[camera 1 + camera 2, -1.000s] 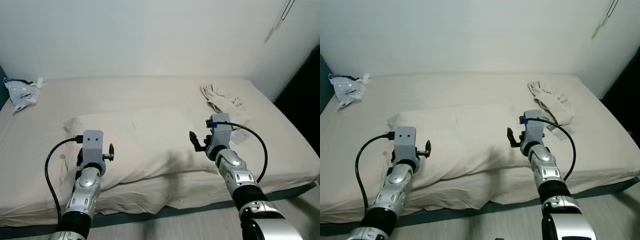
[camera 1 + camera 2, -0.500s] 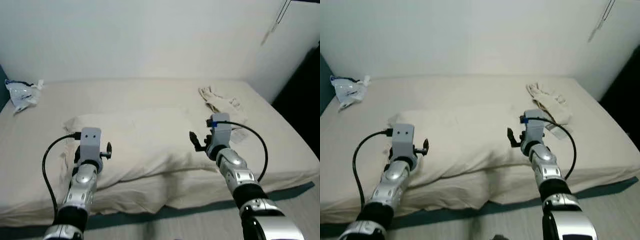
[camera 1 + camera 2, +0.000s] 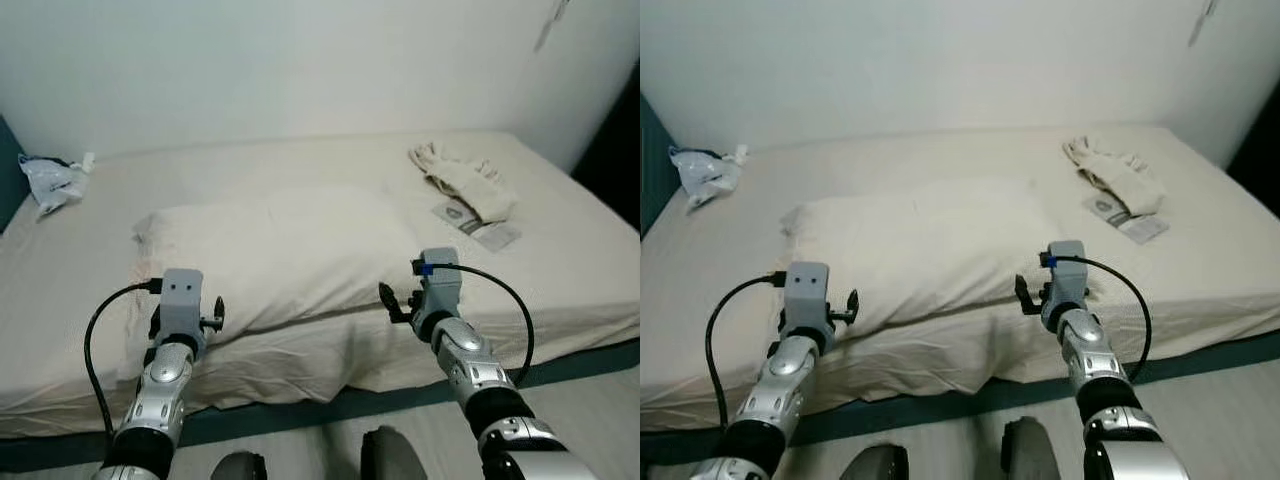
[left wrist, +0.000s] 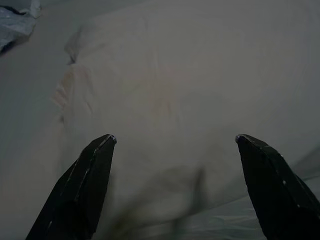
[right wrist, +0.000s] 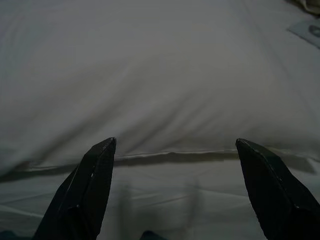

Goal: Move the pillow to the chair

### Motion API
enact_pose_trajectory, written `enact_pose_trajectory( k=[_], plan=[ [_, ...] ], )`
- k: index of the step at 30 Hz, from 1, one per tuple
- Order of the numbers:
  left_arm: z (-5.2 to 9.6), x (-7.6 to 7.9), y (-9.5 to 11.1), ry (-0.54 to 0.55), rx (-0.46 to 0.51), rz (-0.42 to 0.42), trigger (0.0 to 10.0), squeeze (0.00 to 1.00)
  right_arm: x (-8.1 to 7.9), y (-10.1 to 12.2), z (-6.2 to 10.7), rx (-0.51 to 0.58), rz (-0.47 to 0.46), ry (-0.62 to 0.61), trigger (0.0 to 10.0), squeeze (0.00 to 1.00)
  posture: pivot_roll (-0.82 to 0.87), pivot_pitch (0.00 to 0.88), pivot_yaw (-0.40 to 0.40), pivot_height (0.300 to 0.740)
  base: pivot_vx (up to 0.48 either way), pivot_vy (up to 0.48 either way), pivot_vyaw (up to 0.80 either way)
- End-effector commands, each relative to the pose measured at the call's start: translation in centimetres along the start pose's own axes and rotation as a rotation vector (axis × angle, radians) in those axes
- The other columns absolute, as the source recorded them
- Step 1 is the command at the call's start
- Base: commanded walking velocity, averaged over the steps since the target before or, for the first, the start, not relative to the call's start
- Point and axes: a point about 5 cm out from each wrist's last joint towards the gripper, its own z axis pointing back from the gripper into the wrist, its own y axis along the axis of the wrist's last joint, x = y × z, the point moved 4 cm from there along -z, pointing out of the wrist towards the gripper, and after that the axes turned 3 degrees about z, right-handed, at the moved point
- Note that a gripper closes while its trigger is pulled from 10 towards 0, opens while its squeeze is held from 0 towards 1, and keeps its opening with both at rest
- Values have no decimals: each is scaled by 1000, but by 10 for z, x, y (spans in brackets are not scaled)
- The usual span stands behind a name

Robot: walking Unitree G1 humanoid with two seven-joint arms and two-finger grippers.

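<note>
A large cream pillow [image 3: 275, 250] lies flat on the bed [image 3: 560, 270], near its front edge. My left gripper [image 4: 174, 139] is open and points at the pillow's left end [image 4: 165, 95], short of touching it. My right gripper [image 5: 175, 141] is open too, aimed at the pillow's front right edge [image 5: 165, 85] just above the sheet. Both arms reach forward from the bed's near side, the left [image 3: 175, 335] in front of the pillow's left corner, the right [image 3: 440, 310] in front of its right corner. Nothing sits between either pair of fingers.
A crumpled beige cloth [image 3: 462, 180] and a flat card or packet [image 3: 478, 225] lie at the bed's right. A clear plastic bag [image 3: 52, 180] rests at the far left. A white wall [image 3: 300, 70] runs behind the bed; grey floor [image 3: 590, 400] lies at the front right.
The camera has tilted down, so my feet now show. Both arms sit lower and closer to the pillow. The pillow has not moved.
</note>
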Motion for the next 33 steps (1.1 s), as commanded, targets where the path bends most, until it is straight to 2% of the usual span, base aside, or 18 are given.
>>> enact_pose_trajectory(
  k=[1, 3, 11, 15, 17, 19, 21, 22, 23, 24, 25, 26, 28, 29, 33],
  plan=[
    [-2, -4, 6, 18, 25, 31, 10000, 0, 0, 8, 1, 55, -18, 4, 10000, 0, -16, 103, 31, 601, 0, 0, 0],
    [-4, -4, 13, 22, 46, 58, 10000, 0, 4, 14, 2, 79, -21, 3, 10000, 0, -15, 104, 31, 601, 0, 0, 0],
    [-11, -9, 25, 29, 67, 50, 10000, 0, 20, 21, 2, 82, 3, -40, 10000, 0, -20, 114, 41, 596, 0, 0, 0],
    [-21, -24, 47, 58, 117, 119, 10000, 0, 30, 38, 0, 125, -2, -41, 10000, 0, -17, 129, 46, 586, 0, 0, 0],
    [-27, -38, 57, 80, 122, 145, 10000, 0, 38, 47, -1, 136, 5, -46, 10000, 0, -13, 137, 38, 586, 0, 0, 0],
    [-29, -42, 58, 83, 114, 151, 10000, 0, 40, 49, 0, 138, 1, -48, 10000, 0, -7, 141, 36, 586, 0, 0, 0],
    [-37, -46, 62, 45, 71, 120, 10000, 0, 56, 57, 0, 128, -1, -74, 10000, 0, 4, 165, 39, 586, 0, 0, 0],
    [-37, -46, 62, 45, 71, 120, 10000, 0, 56, 57, 0, 128, -1, -74, 10000, 0, 4, 165, 39, 586, 0, 0, 0],
    [-42, -48, 66, 19, 46, 94, 10000, 0, 71, 60, 1, 106, 1, -112, 10000, 271, -1, 185, 46, 586, 0, 0, 0],
    [-44, -52, 67, 27, 34, 67, 10000, 0, 78, 61, 3, 99, -4, -132, 10000, 702, -1, 197, 47, 586, 0, 0, 0],
    [-44, -52, 67, 27, 34, 67, 10000, 0, 78, 61, 3, 99, -4, -132, 10000, 702, -1, 197, 47, 586, 0, 0, 0],
    [-47, -57, 68, 37, 12, 47, 10000, 0, 89, 62, 6, 89, -18, -156, 10000, 1000, 12, 228, 44, 586, 0, 0, 0],
    [-48, -58, 68, 37, 3, 48, 10000, 0, 92, 62, 7, 84, -25, -162, 10000, 1000, 12, 228, 44, 586, 0, 0, 0],
    [-50, -63, 70, 31, -19, 69, 10000, 1000, 100, 63, 9, 81, -50, -176, 10000, 1000, 32, 257, 45, 586, 0, 0, 0],
    [-52, -70, 71, 25, -52, 137, 10000, 1000, 106, 63, 11, 79, -92, -185, 10000, 1000, 46, 278, 50, 586, 0, 0, 0]
  ],
)
